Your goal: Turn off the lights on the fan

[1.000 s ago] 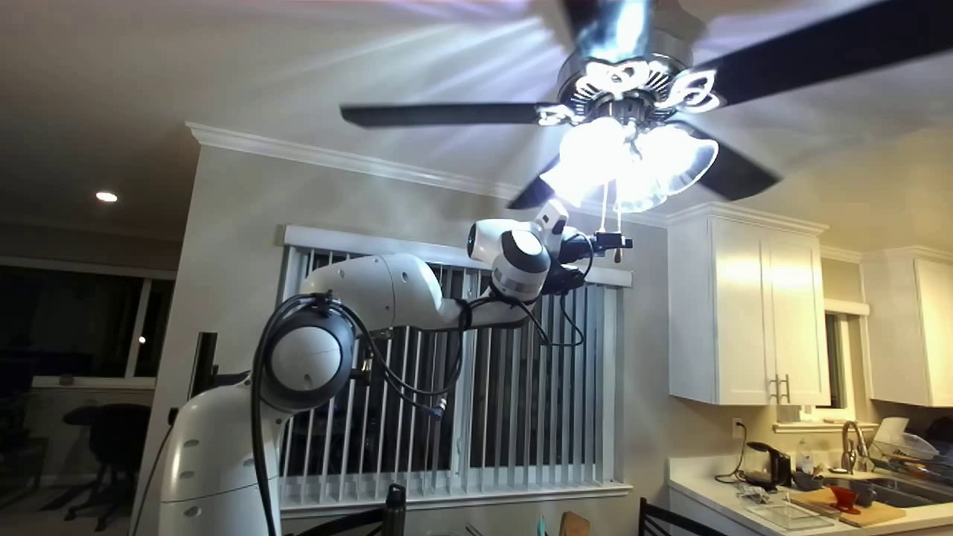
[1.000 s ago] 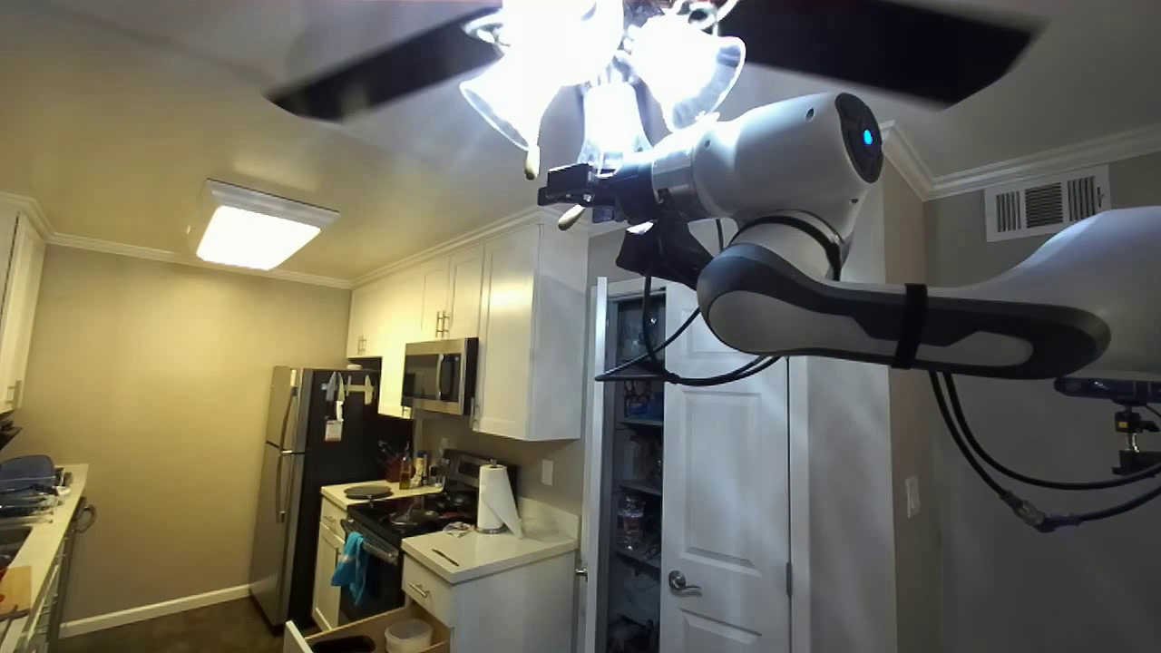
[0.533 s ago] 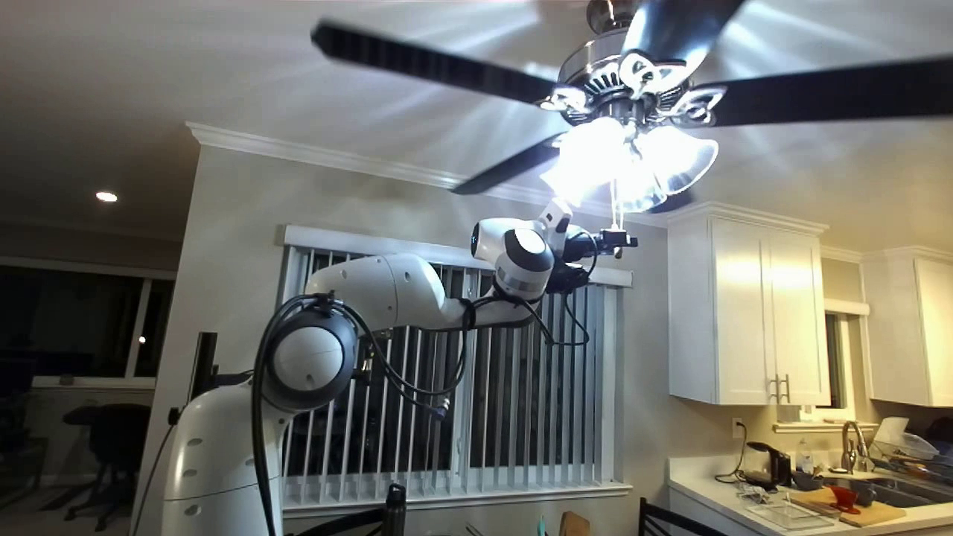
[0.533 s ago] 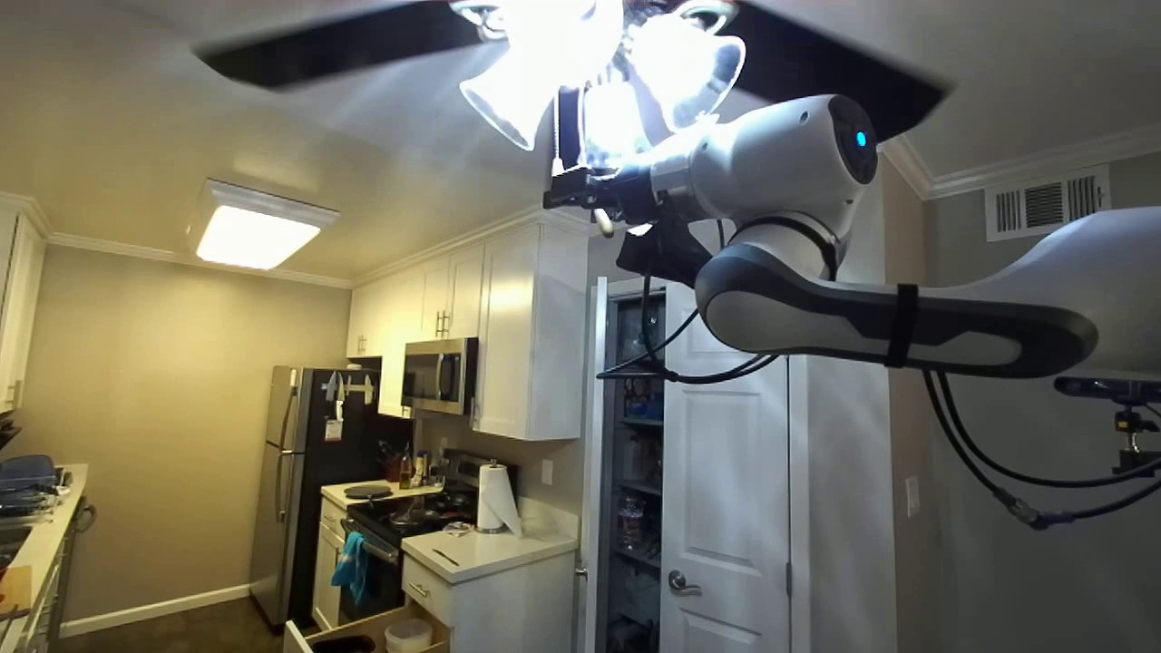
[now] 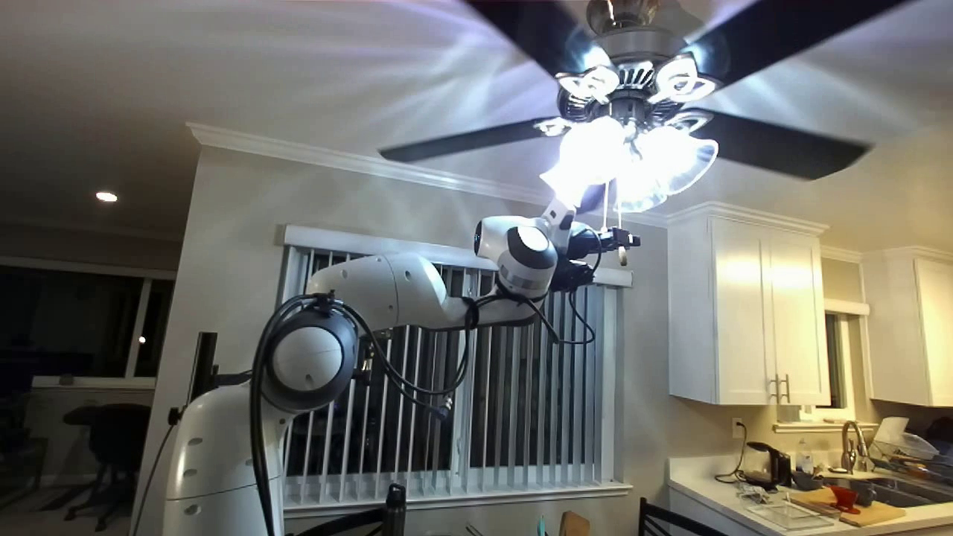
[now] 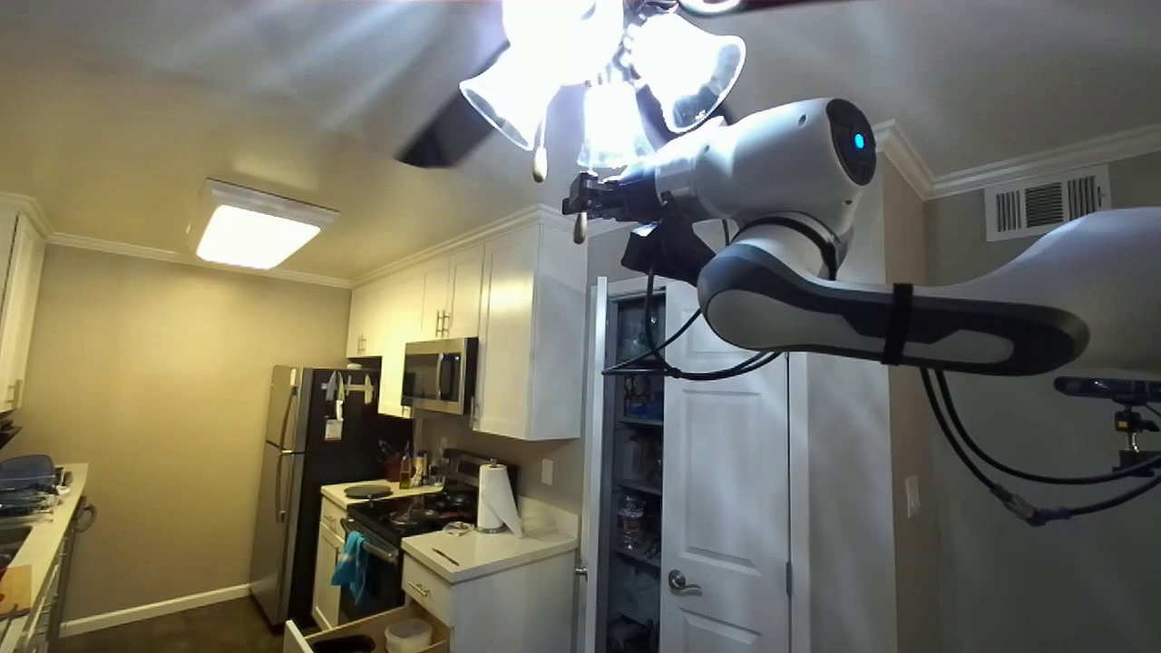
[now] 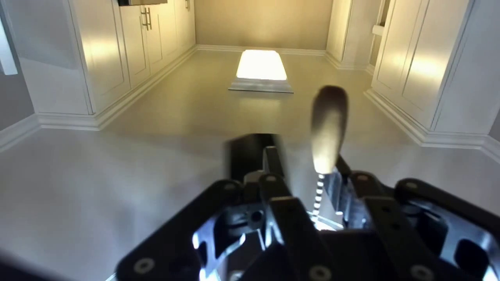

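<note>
The fan (image 5: 633,82) hangs from the ceiling, its lights (image 5: 595,149) glowing bright white under the hub. Two pull chains drop from it; in an exterior view one wooden pull (image 6: 540,165) hangs free, left of my gripper (image 6: 588,192). The other wooden pull (image 6: 580,229) hangs just below the fingers. Seen in the wrist view, my gripper (image 7: 308,164) stands partly open, with the beaded chain (image 7: 318,195) running through the gap. That chain's pull (image 7: 328,132) sticks out past the fingertips, nearer the right finger; whether it touches that finger I cannot tell.
Dark fan blades (image 5: 789,145) sweep round above the arm. White cabinets (image 5: 744,313) stand to one side, and a window with vertical blinds (image 5: 521,387) lies behind the arm. A square ceiling light (image 6: 258,236) is lit over the kitchen.
My gripper has shifted slightly to the right in both exterior views, and its fingers have come closer together. The blades have turned; the pulls have swung. The lights stay lit.
</note>
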{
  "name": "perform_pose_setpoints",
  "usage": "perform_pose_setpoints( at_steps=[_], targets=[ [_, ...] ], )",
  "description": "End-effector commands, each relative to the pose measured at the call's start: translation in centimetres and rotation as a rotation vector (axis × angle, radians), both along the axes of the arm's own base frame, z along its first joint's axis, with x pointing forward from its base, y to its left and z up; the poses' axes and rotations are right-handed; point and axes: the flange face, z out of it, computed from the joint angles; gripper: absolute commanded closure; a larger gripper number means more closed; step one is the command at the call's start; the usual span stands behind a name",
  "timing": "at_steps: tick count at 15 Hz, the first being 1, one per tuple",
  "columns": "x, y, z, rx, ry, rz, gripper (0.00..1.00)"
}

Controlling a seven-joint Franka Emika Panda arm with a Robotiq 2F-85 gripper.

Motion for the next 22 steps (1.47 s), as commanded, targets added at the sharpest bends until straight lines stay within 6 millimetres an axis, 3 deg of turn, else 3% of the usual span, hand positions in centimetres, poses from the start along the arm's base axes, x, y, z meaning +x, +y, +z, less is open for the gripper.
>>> perform_pose_setpoints(
  at_steps=[1, 14, 20, 22],
  targets=[
    [0.2, -0.4, 0.4, 0.001, 0.007, -0.017, 0.97],
    [1.1, -0.1, -1.7, -0.044, 0.132, -0.044, 0.98],
    [0.5, -0.1, -0.9, -0.056, 0.136, -0.048, 0.98],
    [0.2, 0.0, -0.6, -0.048, 0.124, -0.046, 0.68]
  ],
)
